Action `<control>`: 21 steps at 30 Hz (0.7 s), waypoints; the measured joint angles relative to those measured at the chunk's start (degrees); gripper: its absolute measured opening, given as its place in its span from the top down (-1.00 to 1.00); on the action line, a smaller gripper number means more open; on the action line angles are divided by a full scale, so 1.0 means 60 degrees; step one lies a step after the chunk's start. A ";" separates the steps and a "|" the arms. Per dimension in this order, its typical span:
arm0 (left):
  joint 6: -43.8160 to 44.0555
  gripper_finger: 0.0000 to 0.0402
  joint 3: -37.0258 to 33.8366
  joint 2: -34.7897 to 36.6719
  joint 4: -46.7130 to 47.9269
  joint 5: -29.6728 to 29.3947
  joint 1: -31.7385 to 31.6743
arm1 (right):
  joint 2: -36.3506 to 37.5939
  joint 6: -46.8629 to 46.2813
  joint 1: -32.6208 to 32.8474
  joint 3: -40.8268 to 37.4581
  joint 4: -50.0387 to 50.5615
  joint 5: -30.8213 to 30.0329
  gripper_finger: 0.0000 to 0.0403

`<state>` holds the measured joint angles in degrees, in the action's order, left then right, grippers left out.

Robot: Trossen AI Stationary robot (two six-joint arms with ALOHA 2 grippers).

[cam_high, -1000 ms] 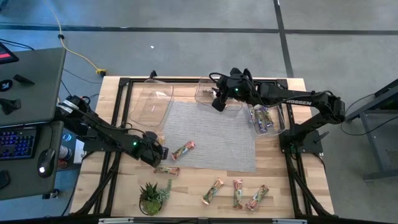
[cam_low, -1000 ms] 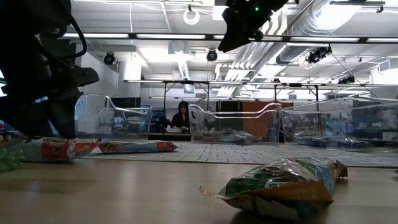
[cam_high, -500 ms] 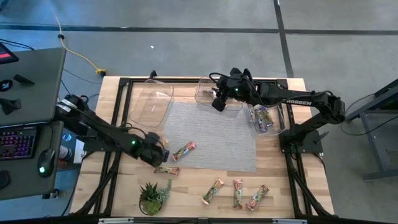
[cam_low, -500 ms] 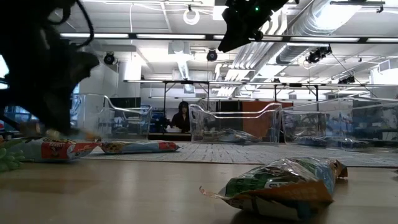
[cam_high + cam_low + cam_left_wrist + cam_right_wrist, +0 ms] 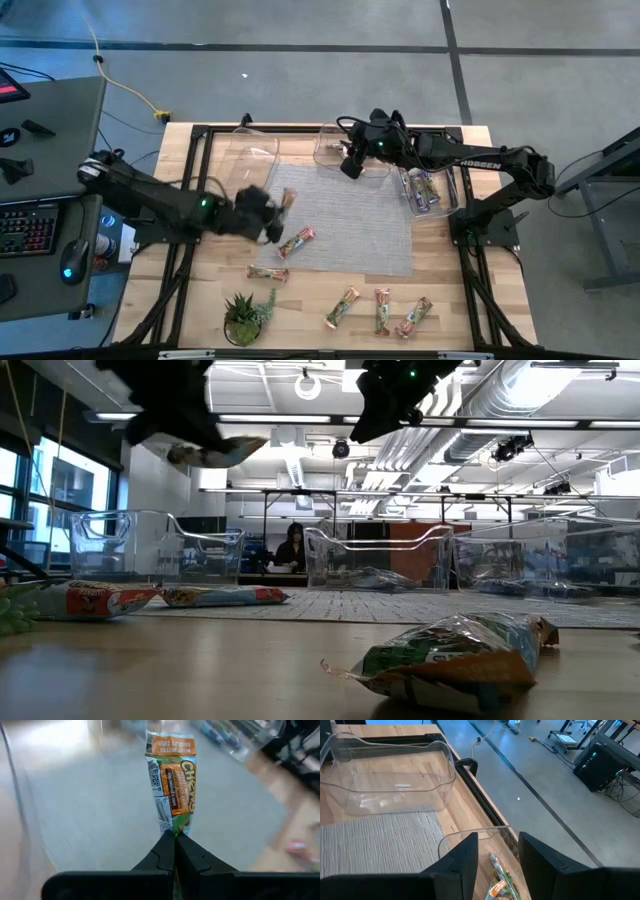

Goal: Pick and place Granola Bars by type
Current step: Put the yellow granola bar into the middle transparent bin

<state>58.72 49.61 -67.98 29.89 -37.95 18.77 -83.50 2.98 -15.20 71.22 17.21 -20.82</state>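
Left wrist view: the left gripper (image 5: 174, 839) has its two dark fingers (image 5: 161, 855) pressed together on the lower end of a green-orange granola bar (image 5: 171, 785), whose long axis runs straight out from the fingertips; its far end is orange, and everything around it is smeared by blur. From above, the same gripper (image 5: 268, 215) sits over the left edge of the grey mat (image 5: 345, 215), raised, and the bar shows only as a small sliver past the fingers — its full length is hard to make out there. In the low view the held bar (image 5: 215, 452) hangs well above the table, roughly level.

Right wrist view: the right gripper (image 5: 498, 865) has its fingers spread apart with nothing between them, hovering over the middle clear tub (image 5: 470, 837), where a couple of bars (image 5: 499, 880) lie partly cut off by the frame edge. Beyond it stands an empty-looking left tub (image 5: 390, 770).

On the mat lies a red-pink bar (image 5: 295, 241), pointing diagonally; another bar (image 5: 267, 273) rests just off the mat on the wooden table (image 5: 450, 300). Three more bars (image 5: 380, 310) lie near the front edge, beside a small potted plant (image 5: 243, 318). The right tub (image 5: 428, 190) holds several bars too small to tell apart.
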 joint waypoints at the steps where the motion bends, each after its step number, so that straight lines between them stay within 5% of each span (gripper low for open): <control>1: -0.0968 1.00 0.0151 -0.0003 -0.0041 0.0011 -0.0408 | 0.0000 0.0002 -0.0002 0.0000 -0.0008 0.0000 0.39; 5: -0.4333 1.00 0.0416 -0.0230 -0.1490 0.0840 -0.2336 | 0.0000 0.0000 -0.0002 0.0000 -0.0067 0.0000 0.39; 10: -0.7210 1.00 0.0419 -0.1001 -0.4761 0.4275 -0.4796 | 0.0000 0.0002 0.0000 0.0000 -0.0082 0.0000 0.39; 15: -0.7831 1.00 0.0416 -0.2358 -0.7058 0.6547 -0.6585 | 0.0000 0.0004 -0.0003 0.0000 -0.0135 0.0004 0.39; 21: -0.8103 1.00 0.0393 -0.4167 -0.9337 0.6762 -0.7888 | 0.0000 0.0000 0.0000 0.0000 -0.0168 0.0000 0.39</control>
<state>10.10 51.96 -92.98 -26.14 2.63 -28.56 -83.50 2.98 -15.20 71.22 16.21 -20.82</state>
